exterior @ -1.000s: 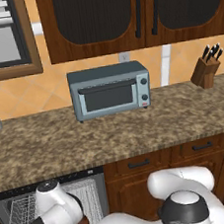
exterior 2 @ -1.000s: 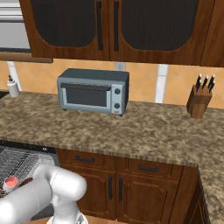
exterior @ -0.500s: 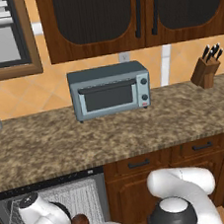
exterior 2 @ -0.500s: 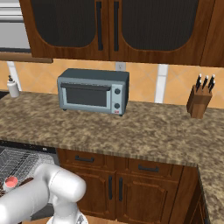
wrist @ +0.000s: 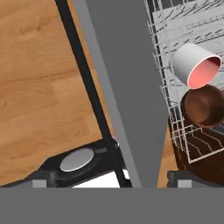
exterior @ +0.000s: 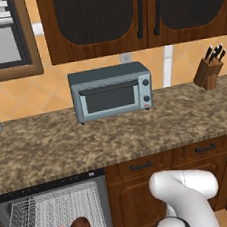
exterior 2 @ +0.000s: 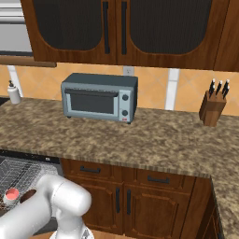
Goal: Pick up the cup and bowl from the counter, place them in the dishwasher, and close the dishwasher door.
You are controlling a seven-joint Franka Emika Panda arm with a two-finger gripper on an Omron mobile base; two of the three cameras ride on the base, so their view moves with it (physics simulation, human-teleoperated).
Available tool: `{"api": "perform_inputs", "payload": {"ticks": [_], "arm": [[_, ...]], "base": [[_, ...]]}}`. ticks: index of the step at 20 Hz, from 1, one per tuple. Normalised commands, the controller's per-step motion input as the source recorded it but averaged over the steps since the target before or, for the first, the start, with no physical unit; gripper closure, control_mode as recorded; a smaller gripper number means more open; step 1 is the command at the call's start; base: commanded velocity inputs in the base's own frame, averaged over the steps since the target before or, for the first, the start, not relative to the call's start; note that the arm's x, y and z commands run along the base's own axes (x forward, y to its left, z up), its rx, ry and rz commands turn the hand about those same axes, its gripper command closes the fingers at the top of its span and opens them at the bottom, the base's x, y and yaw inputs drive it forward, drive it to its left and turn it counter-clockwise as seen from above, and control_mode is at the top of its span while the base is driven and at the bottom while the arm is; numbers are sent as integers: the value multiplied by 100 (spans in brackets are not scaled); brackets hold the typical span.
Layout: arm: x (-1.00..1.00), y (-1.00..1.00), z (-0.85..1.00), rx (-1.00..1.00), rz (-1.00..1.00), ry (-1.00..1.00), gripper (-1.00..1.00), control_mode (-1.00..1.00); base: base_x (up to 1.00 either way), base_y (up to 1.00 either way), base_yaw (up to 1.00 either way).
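Gripper [wrist: 109,177] lower, beside dishwasher door [wrist: 120,78]

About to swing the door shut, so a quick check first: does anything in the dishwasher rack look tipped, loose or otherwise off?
The cup lies on its side in the wire rack, its pink mouth facing sideways, right next to the bowl. The dishwasher door is open. No spill or damage shows.

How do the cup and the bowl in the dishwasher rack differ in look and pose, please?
The cup is white-grey outside and pink inside; the bowl is glossy dark brown throughout. The cup is straight-walled; the bowl is rounded. The cup lies tipped, mouth sideways. Both sit side by side in the wire rack.
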Motion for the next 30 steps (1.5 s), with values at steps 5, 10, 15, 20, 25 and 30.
{"api": "perform_inputs", "payload": {"ticks": [5,10,15,20,25,30], "arm": [[-9,0,-60,-14,38,-5,-100,-100],[0,7,-68,-15,35,0,-100,-100],[-1,32,-52,-20,43,-10,-100,-100],[-2,45,-40,-21,45,-19,-100,-100],[-20,39,-11,-20,22,-43,-100,-100],[-27,13,-46,-10,10,-34,-100,-100]], "base": [[0,0,0],[0,0,0],[0,0,0],[0,0,0],[0,0,0],[0,0,0]]}}
